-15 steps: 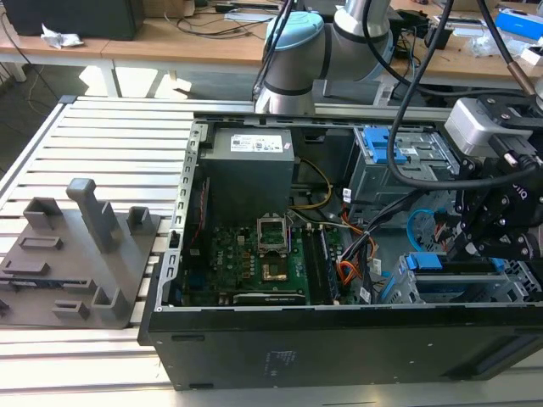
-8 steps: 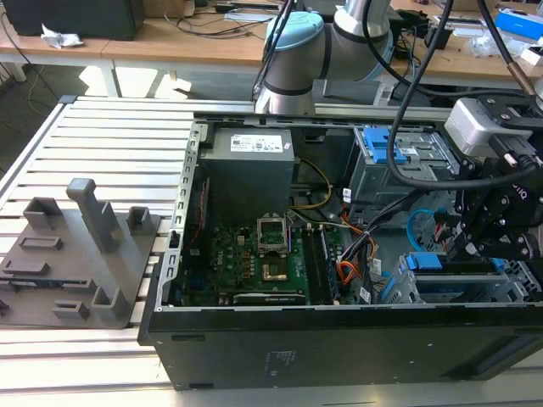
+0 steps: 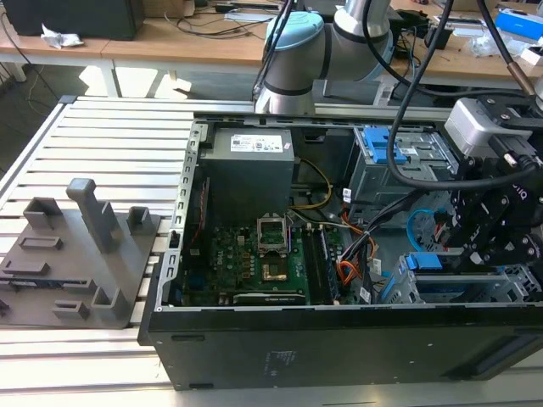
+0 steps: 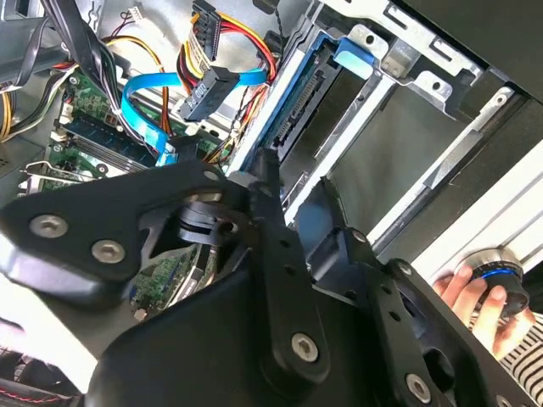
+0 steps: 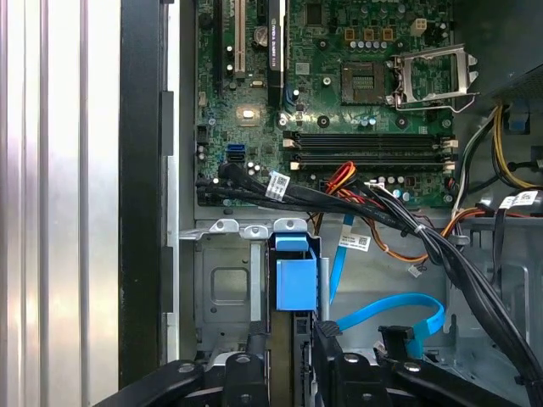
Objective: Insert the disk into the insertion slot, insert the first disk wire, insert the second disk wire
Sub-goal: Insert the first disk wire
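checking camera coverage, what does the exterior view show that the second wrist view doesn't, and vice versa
Exterior view adds a grey plastic fixture with upright posts on the slatted metal table and the grey box-shaped power supply. Second wrist view adds a person's hand at a round black knob with a blue ring. Both: the green motherboard and the disk in its blue carrier inside the grey sheet-metal drive cage.

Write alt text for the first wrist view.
The disk, in its blue carrier, sits in the grey insertion slot of an open computer case, with the black gripper close beside it. Beyond lie the green motherboard, a black cable bundle and a blue cable.
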`<state>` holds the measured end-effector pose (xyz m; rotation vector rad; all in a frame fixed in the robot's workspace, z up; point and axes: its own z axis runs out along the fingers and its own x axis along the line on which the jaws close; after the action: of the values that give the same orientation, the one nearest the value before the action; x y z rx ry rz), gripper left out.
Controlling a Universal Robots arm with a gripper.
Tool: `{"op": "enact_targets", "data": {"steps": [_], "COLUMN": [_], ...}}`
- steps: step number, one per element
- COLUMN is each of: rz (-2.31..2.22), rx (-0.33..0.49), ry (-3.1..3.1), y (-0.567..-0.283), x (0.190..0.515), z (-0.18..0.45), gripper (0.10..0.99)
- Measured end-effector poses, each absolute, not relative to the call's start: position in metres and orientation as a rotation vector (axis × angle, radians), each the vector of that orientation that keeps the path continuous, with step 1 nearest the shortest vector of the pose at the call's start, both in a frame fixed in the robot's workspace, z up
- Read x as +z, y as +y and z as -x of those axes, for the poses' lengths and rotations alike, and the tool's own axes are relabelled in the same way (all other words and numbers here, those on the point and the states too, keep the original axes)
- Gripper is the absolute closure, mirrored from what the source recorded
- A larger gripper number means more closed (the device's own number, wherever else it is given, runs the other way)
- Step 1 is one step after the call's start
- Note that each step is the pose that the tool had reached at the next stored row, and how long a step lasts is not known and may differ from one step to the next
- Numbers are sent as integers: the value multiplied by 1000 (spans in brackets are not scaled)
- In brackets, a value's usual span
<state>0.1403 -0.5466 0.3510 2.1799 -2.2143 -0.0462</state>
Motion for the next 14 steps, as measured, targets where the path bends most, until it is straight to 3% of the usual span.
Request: {"op": "enact_targets", "data": {"steps": [4, 7, 14], "rz": [-2180, -2180, -2180], "rx": [-46, -46, -45], "ry": [-2214, -2214, -2214], "y": [-547, -547, -545], "x": [355, 375, 375], "z": [-140, -140, -140], "gripper": [725, 725, 725]}}
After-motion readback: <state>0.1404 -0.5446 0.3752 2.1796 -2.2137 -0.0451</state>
